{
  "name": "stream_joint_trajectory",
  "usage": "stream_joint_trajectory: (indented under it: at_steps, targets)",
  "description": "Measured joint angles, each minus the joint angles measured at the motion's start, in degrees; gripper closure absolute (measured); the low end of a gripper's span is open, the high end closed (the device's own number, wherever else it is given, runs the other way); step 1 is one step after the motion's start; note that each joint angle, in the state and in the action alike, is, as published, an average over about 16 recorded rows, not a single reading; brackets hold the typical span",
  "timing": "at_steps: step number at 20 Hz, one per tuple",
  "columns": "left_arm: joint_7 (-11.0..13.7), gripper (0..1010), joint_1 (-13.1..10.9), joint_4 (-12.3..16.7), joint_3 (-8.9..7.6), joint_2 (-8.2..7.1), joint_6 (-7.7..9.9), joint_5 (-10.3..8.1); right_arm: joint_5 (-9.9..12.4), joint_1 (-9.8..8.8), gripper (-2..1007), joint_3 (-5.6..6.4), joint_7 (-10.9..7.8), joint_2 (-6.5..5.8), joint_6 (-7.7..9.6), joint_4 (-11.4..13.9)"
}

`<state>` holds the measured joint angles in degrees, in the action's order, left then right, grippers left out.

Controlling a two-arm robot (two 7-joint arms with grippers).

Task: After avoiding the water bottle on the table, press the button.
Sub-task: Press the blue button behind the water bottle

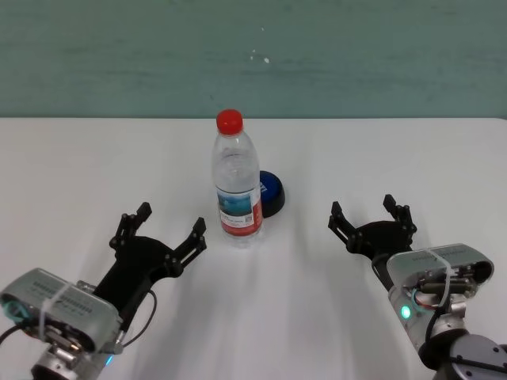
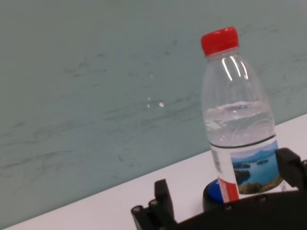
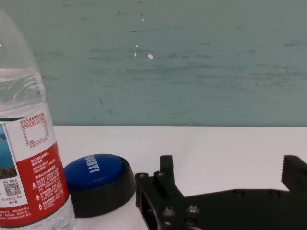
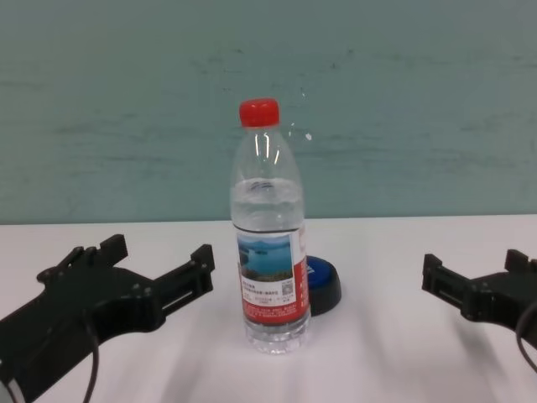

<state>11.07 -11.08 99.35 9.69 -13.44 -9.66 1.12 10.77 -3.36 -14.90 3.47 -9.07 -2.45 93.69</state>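
The water bottle (image 1: 236,186) stands upright at the middle of the white table (image 1: 79,174), clear with a red cap and a red-white label. Just behind it and to its right sits the low blue button (image 1: 271,192) on its black base, partly hidden by the bottle. My left gripper (image 1: 170,220) is open and empty, left of the bottle and a little nearer to me. My right gripper (image 1: 363,207) is open and empty, well right of the button. In the right wrist view the button (image 3: 98,172) shows beside the bottle (image 3: 29,158).
A teal wall (image 1: 380,55) rises behind the table's far edge. White tabletop stretches to either side of the bottle and between the button and my right gripper. Nothing else stands on the table.
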Motion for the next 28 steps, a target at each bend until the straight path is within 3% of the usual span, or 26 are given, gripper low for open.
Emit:
stream_joint_trajectory:
  at_steps: [13,28]
  targets:
    - [0.11,0,1.36,-0.77,0.95,0.35,0.96,0.19,0.00,0.00,1,0.00,0.00,0.00,0.00,0.00]
    - [-0.06,0,1.77,-1.25,1.58,0.60,0.92,0.34,0.00,0.00,1,0.00,0.00,0.00,0.00,0.00]
